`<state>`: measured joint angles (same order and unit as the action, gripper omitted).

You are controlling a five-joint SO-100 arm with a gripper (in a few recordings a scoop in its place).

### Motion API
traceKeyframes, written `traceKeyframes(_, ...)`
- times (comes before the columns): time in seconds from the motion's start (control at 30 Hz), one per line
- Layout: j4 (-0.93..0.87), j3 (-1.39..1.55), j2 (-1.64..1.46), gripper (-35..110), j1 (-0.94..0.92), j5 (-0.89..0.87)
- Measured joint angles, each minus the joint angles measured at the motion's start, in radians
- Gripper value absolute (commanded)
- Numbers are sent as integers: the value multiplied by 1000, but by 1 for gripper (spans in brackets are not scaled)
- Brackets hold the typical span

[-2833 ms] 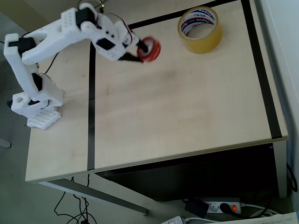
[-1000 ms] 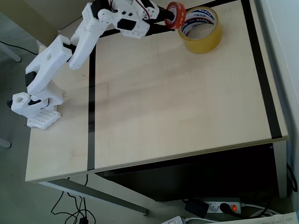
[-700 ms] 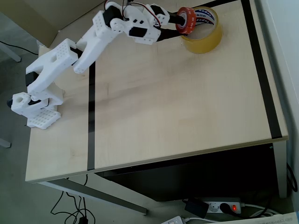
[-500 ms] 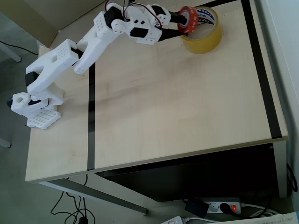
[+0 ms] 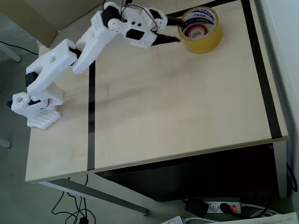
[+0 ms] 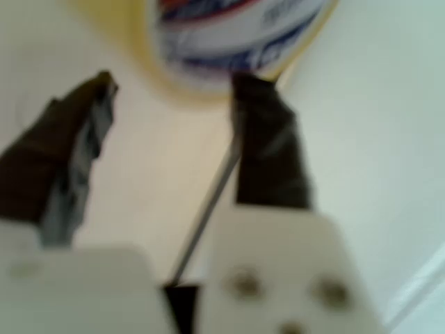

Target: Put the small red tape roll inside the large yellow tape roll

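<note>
So the small red tape roll [image 5: 195,31] is sitting down inside the large yellow tape roll [image 5: 200,29], which stands near the far right corner of the table [image 5: 187,107] in the overhead view. You can just see a red ring peeking out through the opening, tucked toward the lower-left part of the hole against the white printed core. The gripper [image 5: 174,29] is right beside the yellow roll on its left, with its dark fingers spread apart and nothing between them: one tip points at the upper left of the roll's rim, the other at the lower left. Whether the tips actually touch the roll I can't tell from above. The wrist view is pretty blurry, but it shows the same thing: the gripper [image 6: 174,80] is partly open, two dark fingers [image 6: 268,142] with bare table between them, and the yellow roll [image 6: 236,38] with its red and blue print right at the top edge, just past the fingertips. The white arm [image 5: 84,44] reaches in from its base at the left edge of the table, across a black tape line [image 5: 91,98].
</note>
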<state>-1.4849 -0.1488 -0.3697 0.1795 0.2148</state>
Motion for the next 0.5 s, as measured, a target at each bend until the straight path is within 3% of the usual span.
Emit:
traceKeyframes(0.23,-291,66,-261,0,-86,0)
traceKeyframes(0.5,-308,721,-856,0,-31,0)
